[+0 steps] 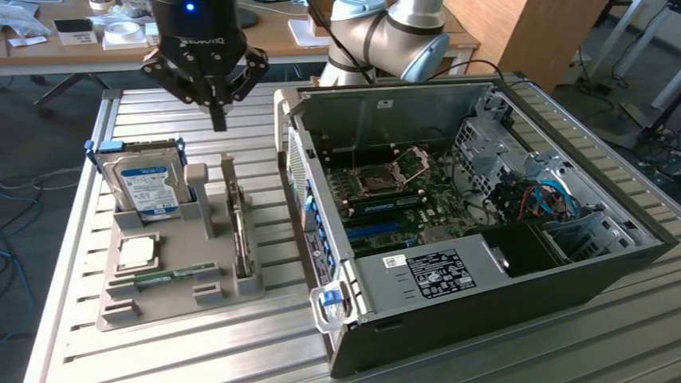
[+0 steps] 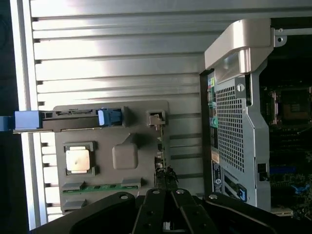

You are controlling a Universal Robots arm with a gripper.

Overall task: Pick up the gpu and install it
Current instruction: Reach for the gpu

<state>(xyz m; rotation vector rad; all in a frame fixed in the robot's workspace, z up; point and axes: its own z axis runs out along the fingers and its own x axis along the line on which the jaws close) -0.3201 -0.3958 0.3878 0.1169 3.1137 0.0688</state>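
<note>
The gpu (image 1: 236, 227) stands on its edge in a slot of the grey parts tray (image 1: 159, 307), to the exterior view's left of the open computer case (image 1: 553, 263). In the wrist view the gpu (image 2: 160, 163) shows edge-on as a thin line with its silver bracket at one end. My gripper (image 1: 218, 120) hangs well above the tray, shut and holding nothing. From the wrist, its black fingers (image 2: 155, 212) point down toward the card. The motherboard (image 1: 388, 195) lies exposed inside the case.
The tray also carries a blue-labelled hard drive (image 1: 149, 187) standing upright, a square processor (image 1: 139, 253) and a green memory stick (image 1: 171, 277). The case wall (image 2: 234, 126) rises close beside the tray. A slatted metal table (image 1: 191, 351) bears everything; desks stand behind.
</note>
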